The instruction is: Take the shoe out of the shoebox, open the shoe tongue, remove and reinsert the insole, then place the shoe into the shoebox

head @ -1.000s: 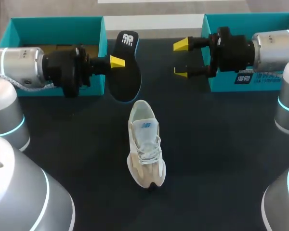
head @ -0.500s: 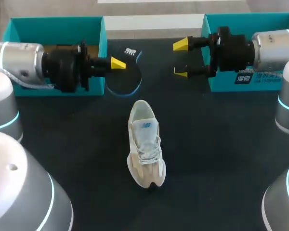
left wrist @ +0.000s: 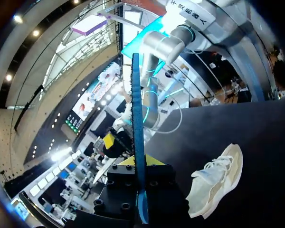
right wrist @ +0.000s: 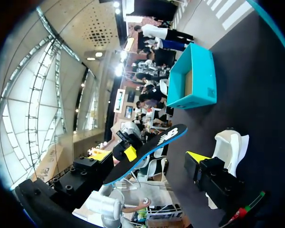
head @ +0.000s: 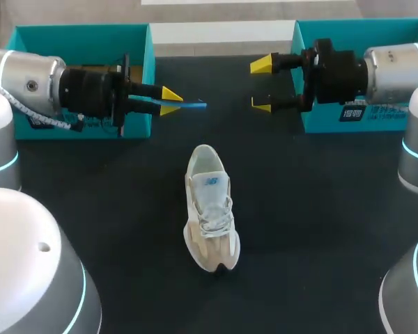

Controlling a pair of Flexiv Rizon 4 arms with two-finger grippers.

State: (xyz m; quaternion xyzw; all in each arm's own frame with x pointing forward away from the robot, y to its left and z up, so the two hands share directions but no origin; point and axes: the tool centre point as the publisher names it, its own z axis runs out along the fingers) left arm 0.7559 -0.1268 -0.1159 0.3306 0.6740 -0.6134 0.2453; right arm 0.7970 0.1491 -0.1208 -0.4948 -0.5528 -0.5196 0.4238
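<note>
While the left gripper (head: 171,101) is clamping the insole (head: 190,106) between its two yellow tips, one tip on each face, the insole is hanging in the air edge-on to the head camera. There it is showing only as a thin blue line reaching past the fingertips toward the middle of the table (head: 320,209). From the left wrist it is likewise appearing as a narrow blue-edged strip running straight out between the fingers. From the right wrist its dark face with a white mark and blue rim is showing ahead of that arm's own fingers.

The right gripper (head: 265,85) is hovering opposite, its fingers spread wide and gripping nothing — well apart from the insole's free end.

The shoe (head: 210,209) is standing on its sole on the dark table, nearer the robot than both grippers, heel opening toward the far side and tan toe toward the near edge. Nothing is touching it.

Two teal shoeboxes are sitting at the far side: the left shoebox (head: 83,29) behind the left arm and the right shoebox (head: 334,28) behind the right arm, with the shoe outside both.
</note>
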